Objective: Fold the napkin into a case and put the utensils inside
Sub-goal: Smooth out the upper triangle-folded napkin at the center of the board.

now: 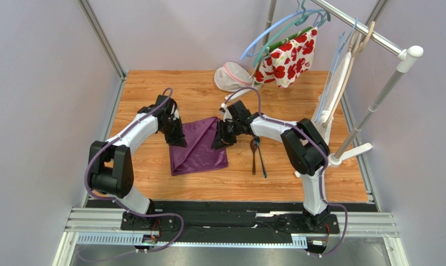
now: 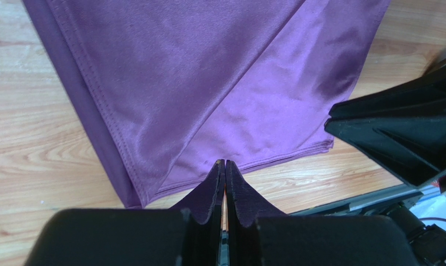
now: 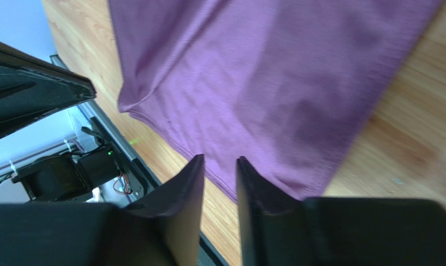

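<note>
Your napkin lies partly folded at centre of the top view, with the utensils just right of it. Left gripper is closed at its edge. Right gripper stands slightly parted and empty.

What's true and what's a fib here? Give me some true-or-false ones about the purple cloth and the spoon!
1. The napkin is purple. True.
2. The utensils are tucked inside it. False: they lie on the bare table beside it.
3. The right gripper has its fingers apart. True.
4. The flowered cloth lies flat on the table. False: it hangs from the rack.
5. The left gripper holds a spoon. False: it is shut, at the napkin's edge.
</note>
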Robot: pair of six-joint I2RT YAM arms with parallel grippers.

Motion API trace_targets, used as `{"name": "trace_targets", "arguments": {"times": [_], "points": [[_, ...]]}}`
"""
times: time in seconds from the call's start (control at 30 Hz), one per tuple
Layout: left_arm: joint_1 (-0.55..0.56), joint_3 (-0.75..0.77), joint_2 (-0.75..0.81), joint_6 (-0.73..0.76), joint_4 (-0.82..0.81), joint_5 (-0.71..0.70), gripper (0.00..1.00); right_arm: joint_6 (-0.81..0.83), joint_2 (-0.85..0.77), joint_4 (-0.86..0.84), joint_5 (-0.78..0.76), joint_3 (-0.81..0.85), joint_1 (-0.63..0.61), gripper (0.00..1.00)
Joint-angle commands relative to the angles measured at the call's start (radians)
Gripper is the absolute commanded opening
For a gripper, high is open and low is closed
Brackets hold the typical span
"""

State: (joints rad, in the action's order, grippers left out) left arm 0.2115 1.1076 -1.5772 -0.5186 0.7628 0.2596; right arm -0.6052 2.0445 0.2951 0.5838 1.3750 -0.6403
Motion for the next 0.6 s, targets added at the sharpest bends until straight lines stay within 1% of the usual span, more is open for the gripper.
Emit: {"name": "trace_targets", "arguments": {"times": [0.0, 0.13, 0.27, 0.4, 0.57], "points": [[-0.006, 0.049, -0.023, -0.001, -0.062, 0.063, 0.08, 0.007, 0.002, -0.062, -0.036, -0.036, 0.031, 0.26], [-0.006, 0.083, -0.036, 0.017, -0.086, 0.099, 0.11, 0.024, 0.002, -0.066, -0.110, -0.089, 0.067, 0.25], [0.009, 0.136, -0.084, 0.035, -0.097, 0.164, 0.13, 0.028, -0.007, -0.060, -0.166, -0.142, 0.109, 0.25], [0.049, 0.205, -0.139, 0.048, -0.099, 0.168, 0.13, 0.033, -0.068, -0.056, -0.237, -0.191, 0.139, 0.24], [0.103, 0.258, -0.198, 0.066, -0.076, 0.165, 0.12, 0.030, -0.144, -0.004, -0.375, -0.229, 0.151, 0.26]]}}
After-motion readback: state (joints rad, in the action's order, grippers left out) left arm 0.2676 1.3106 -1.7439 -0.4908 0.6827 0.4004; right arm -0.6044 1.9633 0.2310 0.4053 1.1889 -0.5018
